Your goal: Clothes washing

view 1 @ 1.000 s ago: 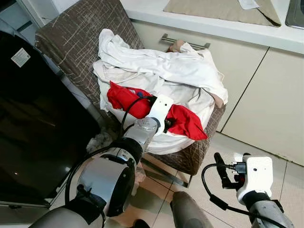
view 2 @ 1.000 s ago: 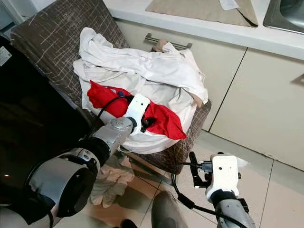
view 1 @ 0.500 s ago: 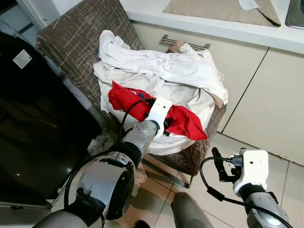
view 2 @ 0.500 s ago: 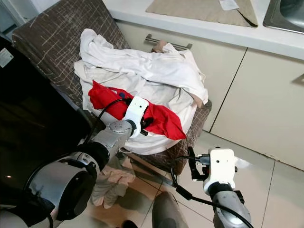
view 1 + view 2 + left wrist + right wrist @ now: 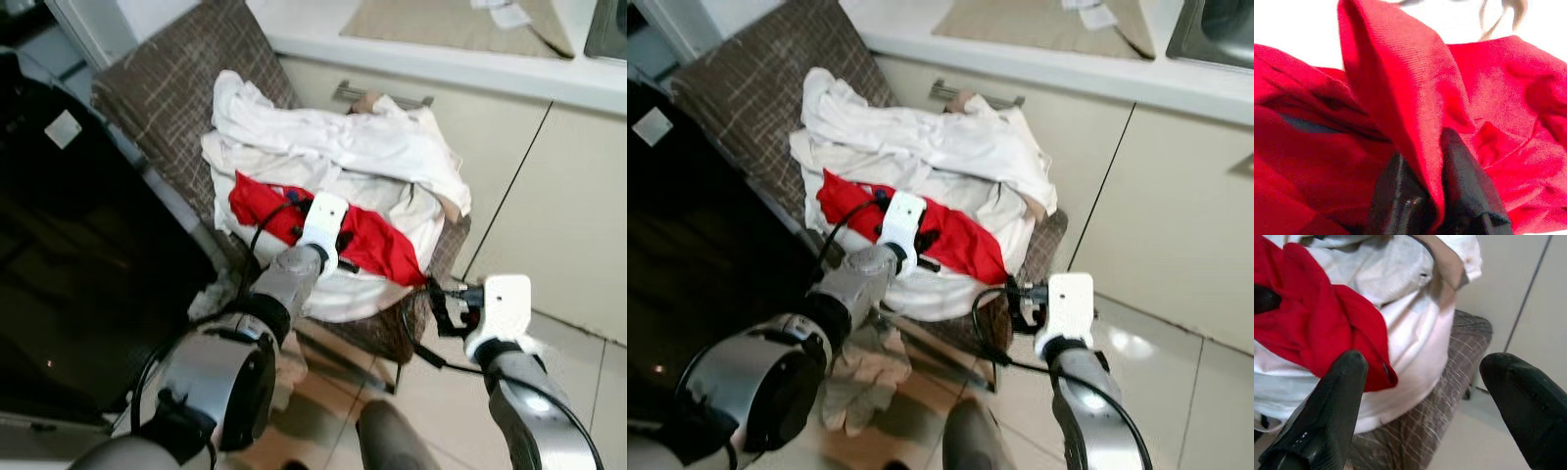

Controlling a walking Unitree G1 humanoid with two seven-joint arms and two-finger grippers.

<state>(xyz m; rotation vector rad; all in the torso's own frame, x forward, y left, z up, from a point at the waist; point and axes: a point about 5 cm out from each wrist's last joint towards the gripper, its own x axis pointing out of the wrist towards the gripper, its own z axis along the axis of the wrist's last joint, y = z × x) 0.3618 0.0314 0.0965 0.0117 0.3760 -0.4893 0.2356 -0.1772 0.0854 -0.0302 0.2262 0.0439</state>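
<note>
Laundry is heaped on the brown chair [image 5: 157, 88]: white garments [image 5: 333, 147] with a red garment [image 5: 377, 245] draped across their front. Left gripper [image 5: 1437, 186] pinches a raised fold of the red cloth between closed fingers. Right gripper [image 5: 1425, 396] hangs spread wide and empty beside the chair's front corner. Cloth appears light, limp, best taken by bunched folds.

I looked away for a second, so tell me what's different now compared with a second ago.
The right gripper has moved sideways to the chair's front edge, fingers open, near the red garment. The left gripper stays pinched on a fold of it. The white clothes lie unchanged.
</note>
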